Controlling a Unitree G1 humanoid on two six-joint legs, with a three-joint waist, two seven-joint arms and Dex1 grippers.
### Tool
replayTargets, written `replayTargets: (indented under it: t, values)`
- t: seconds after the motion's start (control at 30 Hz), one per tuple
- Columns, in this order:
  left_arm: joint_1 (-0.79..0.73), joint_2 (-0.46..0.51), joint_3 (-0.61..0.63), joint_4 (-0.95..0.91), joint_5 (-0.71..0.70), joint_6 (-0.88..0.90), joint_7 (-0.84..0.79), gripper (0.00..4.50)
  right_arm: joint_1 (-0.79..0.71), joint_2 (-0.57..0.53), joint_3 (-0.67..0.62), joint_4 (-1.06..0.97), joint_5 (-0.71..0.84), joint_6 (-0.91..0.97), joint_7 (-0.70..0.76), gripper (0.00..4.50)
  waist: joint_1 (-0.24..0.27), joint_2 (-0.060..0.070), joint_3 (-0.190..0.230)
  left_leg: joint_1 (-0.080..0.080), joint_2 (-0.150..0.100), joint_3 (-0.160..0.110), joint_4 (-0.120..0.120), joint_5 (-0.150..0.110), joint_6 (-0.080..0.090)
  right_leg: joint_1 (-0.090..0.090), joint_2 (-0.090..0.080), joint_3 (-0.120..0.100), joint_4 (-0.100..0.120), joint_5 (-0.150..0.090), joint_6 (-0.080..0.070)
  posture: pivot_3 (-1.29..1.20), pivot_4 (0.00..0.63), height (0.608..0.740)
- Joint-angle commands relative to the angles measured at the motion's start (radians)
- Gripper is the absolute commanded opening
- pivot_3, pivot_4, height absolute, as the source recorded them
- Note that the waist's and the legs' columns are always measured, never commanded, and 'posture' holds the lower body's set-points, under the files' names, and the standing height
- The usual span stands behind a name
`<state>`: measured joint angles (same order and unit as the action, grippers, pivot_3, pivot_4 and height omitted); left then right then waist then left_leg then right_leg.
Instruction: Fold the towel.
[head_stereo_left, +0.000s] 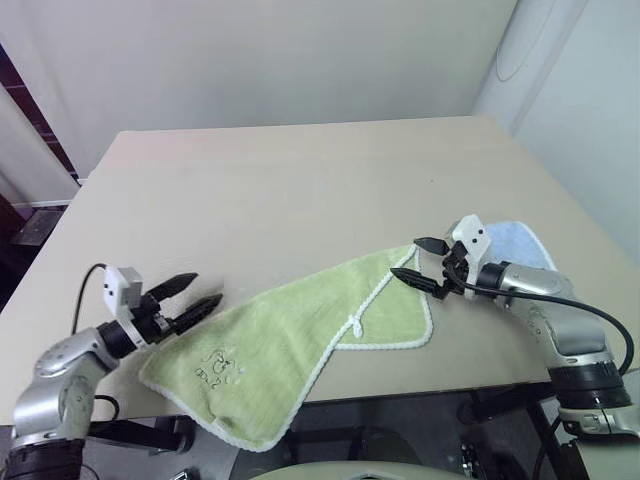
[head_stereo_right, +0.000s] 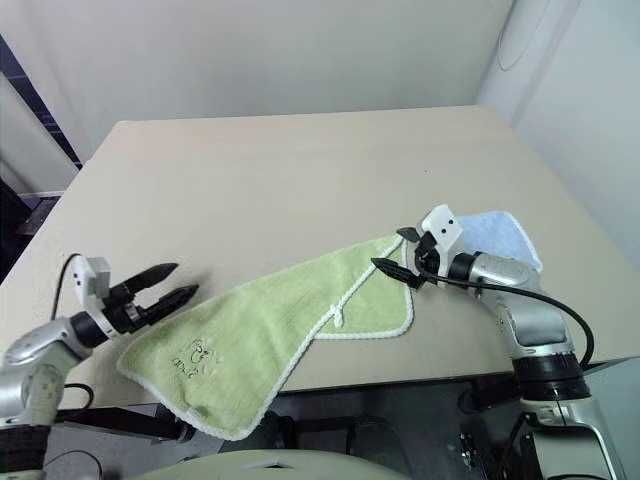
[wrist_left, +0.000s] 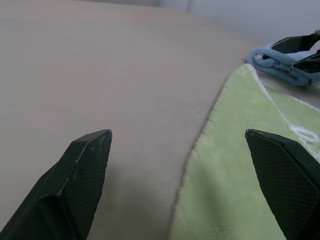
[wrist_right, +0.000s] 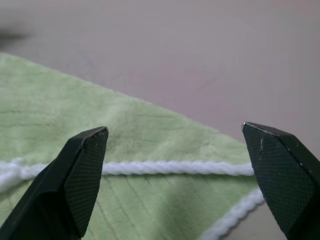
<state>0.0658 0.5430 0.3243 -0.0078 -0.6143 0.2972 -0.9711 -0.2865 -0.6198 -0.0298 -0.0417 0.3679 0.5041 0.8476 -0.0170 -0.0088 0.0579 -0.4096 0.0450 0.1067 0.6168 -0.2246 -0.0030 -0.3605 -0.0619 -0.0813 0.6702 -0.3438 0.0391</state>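
The light green terry towel with white corded edging (head_stereo_left: 300, 340) lies along the near edge of the beige tabletop (head_stereo_left: 300, 180). One part is already folded over, and its near left corner hangs off the edge. A small light blue cloth (head_stereo_left: 520, 245) lies by the right edge, just behind the right gripper.

The left gripper (head_stereo_left: 190, 296) hovers at the towel's left end with its black fingers spread wide and holding nothing. The right gripper (head_stereo_left: 425, 262) hovers over the towel's right corner, spread wide and holding nothing too.

Things could go wrong here. The hanging corner could pull the towel off the table if a pinch slips. The right gripper could grab the blue cloth too, since it lies so close. If a gripper pinches only the top layer, the fold could come out crooked.
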Motion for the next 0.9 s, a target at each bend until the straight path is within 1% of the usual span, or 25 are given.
replayTargets:
  t: [0.03,0.2,0.33,0.43,0.53,0.63,0.73,0.9]
  values:
    - [-0.037,-0.011,-0.007,-0.051,-0.001,-0.015,0.029,4.50,-0.010,-0.003,-0.036,-0.045,0.029,0.022,-0.008,4.48,0.000,0.000,0.000,0.000,0.000,0.000,0.000,0.000,0.000,0.000,0.000,0.000,0.001,0.000,0.000,0.00,0.000,0.740]
    - [-0.062,-0.029,-0.038,-0.028,0.003,-0.012,0.012,4.50,-0.016,0.008,-0.047,-0.049,0.035,0.049,-0.040,4.48,-0.001,0.000,0.000,0.000,0.000,0.000,0.002,0.000,0.000,0.001,0.000,0.000,0.001,0.000,0.000,0.00,0.000,0.740]
    - [-0.065,0.001,-0.056,-0.062,-0.026,0.037,-0.022,4.50,-0.001,0.003,-0.068,-0.074,0.038,0.060,-0.059,4.48,-0.002,0.000,0.000,0.000,0.000,0.000,0.002,0.000,0.000,0.001,0.001,0.000,0.002,0.000,0.000,0.00,0.000,0.740]
    - [-0.062,0.024,-0.062,-0.076,-0.032,0.063,-0.039,4.50,-0.009,-0.020,-0.066,-0.021,0.034,0.104,-0.054,4.48,-0.002,0.000,0.000,0.000,0.000,0.000,0.003,0.000,0.000,0.001,0.001,0.000,0.002,0.000,0.000,0.00,0.000,0.740]
    - [-0.052,0.039,-0.069,-0.099,-0.022,0.068,-0.045,4.50,-0.037,-0.023,-0.050,0.077,-0.026,0.035,-0.070,4.48,-0.002,0.000,0.000,0.000,0.000,0.000,0.004,0.000,0.000,0.001,0.001,0.000,0.002,0.000,0.000,0.00,0.000,0.740]
    - [-0.029,0.039,-0.066,-0.214,-0.061,0.136,0.009,4.50,-0.063,-0.030,-0.004,0.163,-0.097,-0.062,-0.054,4.48,-0.004,0.000,0.000,0.000,0.000,0.000,0.006,0.000,0.000,0.002,0.001,0.000,0.002,0.000,0.000,0.00,0.000,0.740]
    - [0.047,0.051,-0.064,-0.365,-0.103,0.212,0.053,4.50,-0.116,-0.018,0.011,0.280,-0.147,-0.150,-0.062,4.48,-0.010,0.000,0.000,0.000,0.001,0.000,0.007,0.000,0.000,0.002,0.001,0.001,0.004,0.000,0.000,0.00,0.000,0.740]
    - [0.159,0.059,-0.085,-0.481,-0.095,0.235,0.086,4.50,-0.187,-0.011,0.063,0.423,-0.238,-0.305,-0.051,4.48,-0.023,0.001,0.000,0.002,0.001,0.000,0.008,0.000,0.000,0.002,0.002,0.001,0.008,0.000,0.000,0.00,0.000,0.740]
